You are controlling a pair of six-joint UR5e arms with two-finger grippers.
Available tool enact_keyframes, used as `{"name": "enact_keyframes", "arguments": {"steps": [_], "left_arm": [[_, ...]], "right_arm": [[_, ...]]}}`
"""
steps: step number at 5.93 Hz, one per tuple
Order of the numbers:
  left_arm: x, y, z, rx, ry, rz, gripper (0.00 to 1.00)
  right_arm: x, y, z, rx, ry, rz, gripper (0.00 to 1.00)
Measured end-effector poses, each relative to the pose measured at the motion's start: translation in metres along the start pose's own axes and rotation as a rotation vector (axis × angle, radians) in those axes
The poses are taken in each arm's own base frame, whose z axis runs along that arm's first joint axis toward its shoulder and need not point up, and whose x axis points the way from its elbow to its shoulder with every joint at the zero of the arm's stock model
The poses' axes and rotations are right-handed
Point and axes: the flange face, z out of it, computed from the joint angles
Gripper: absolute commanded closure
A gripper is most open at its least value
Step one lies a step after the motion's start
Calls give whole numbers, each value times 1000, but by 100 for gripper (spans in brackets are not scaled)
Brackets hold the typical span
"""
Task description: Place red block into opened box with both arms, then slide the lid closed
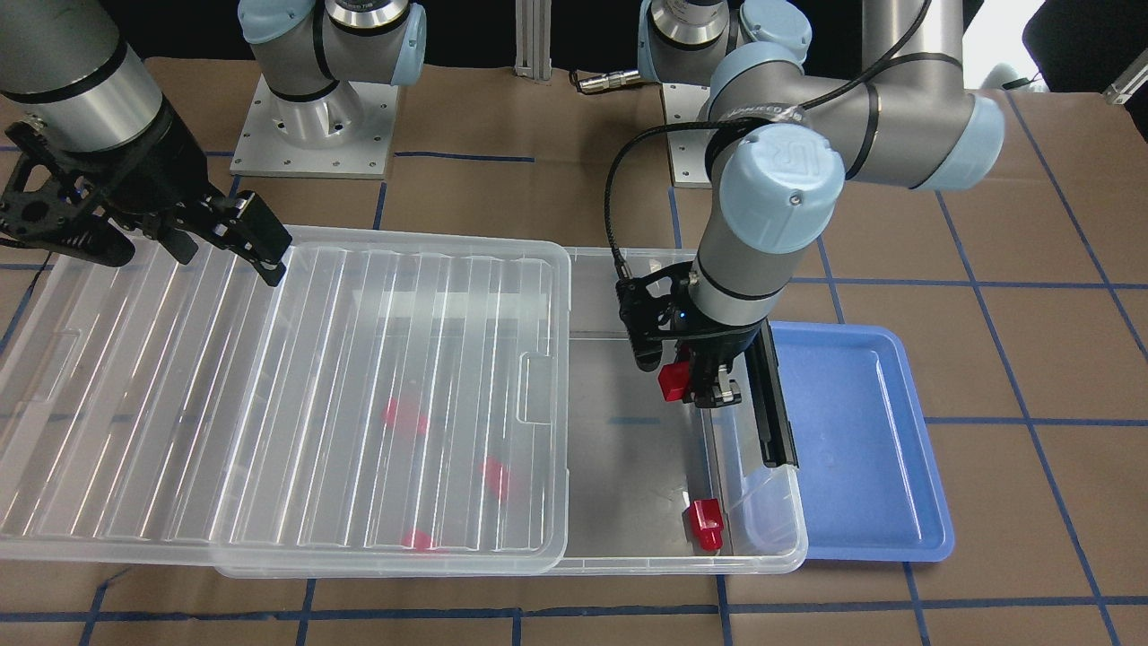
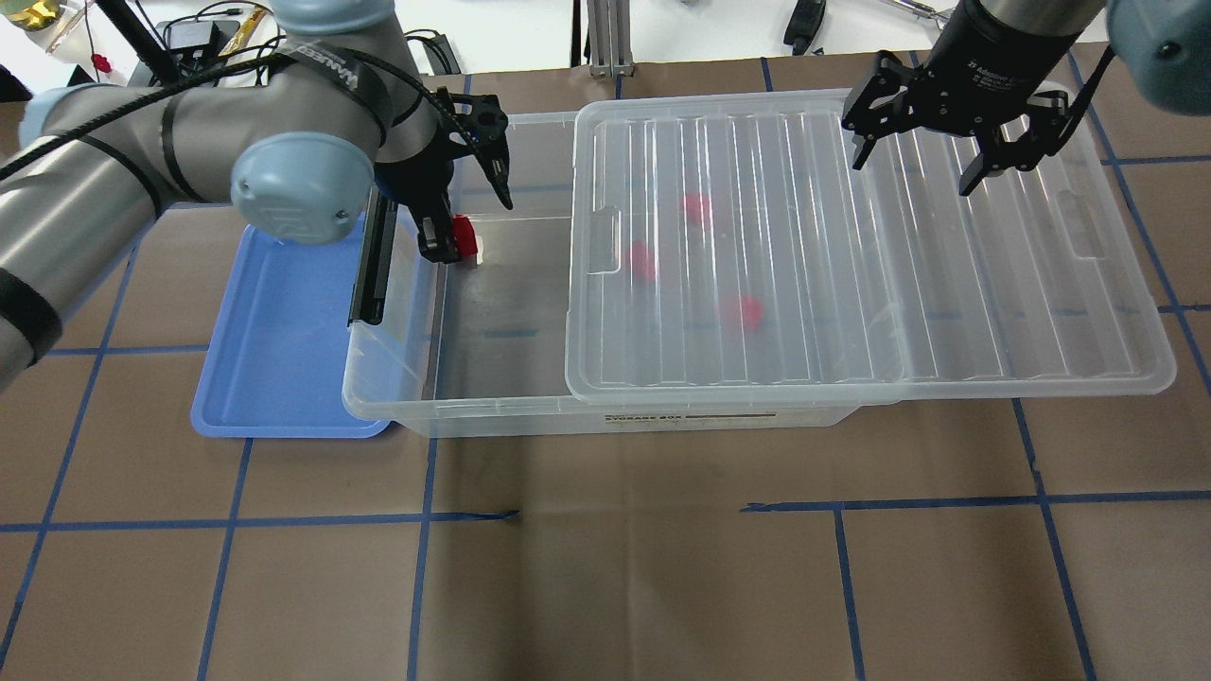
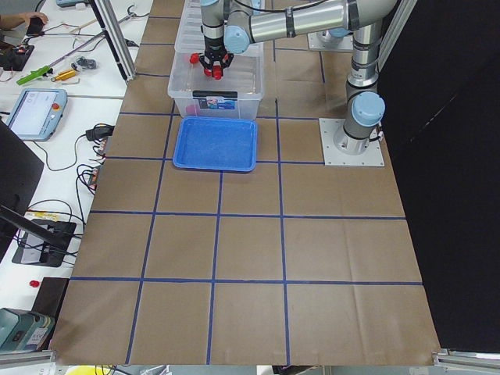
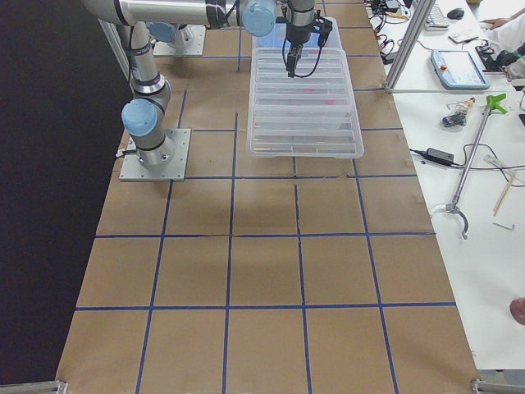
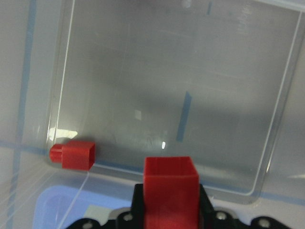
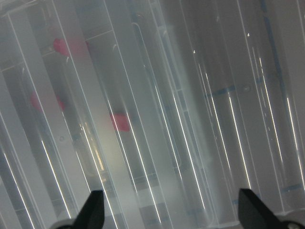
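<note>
**Over the box's uncovered left end, one red block held in the air**

Over the uncovered left end of the box (image 2: 662, 421), the left gripper (image 2: 464, 227) pinches a red block (image 2: 465, 236) between its fingers. The block is clear of the floor and near the wall on the tray's side. Just left of the box lies a shallow blue tray (image 2: 274, 378), smooth and round-cornered. The box's black bar latch (image 2: 369, 274) runs along the short end next to the tray.

The lid (image 2: 946, 284), translucent and ribbed, covers the box's right part and overhangs well past its right end. Above the lid, near its edge on the robot's side, the right gripper (image 2: 913, 170) hangs with fingers spread wide and nothing between them. Brown paper with a blue tape grid covers the table (image 2: 605, 567).

Five red blocks show. One is held, one loose block (image 1: 706, 523) lies in the uncovered corner far from the robot, and three blurred blocks (image 2: 641, 260) show through the lid. There is one box, one lid and one tray.
</note>
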Motion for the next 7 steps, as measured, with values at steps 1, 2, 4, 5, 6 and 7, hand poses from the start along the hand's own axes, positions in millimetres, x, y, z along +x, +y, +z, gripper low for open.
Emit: {"name": "enact_keyframes", "arguments": {"steps": [1,2,4,5,6,7], "left_arm": [[1,-10,34,3,31,2,99],[5,-9,61,0,48,4,99],[13,-3,105,-5,54,3,89],[10,-4,122,-9,59,4,79],[6,-6,131,-8,55,4,43],[5,-6,133,-8,52,4,2]], "right_arm": [[0,0,0,0,1,-1,0],[1,0,1,-1,2,-1,0],[1,0,1,-1,2,-6,0],[0,-1,1,1,2,-8,0],[1,-1,2,3,2,-8,0],[1,-1,2,2,3,-8,0]]}}
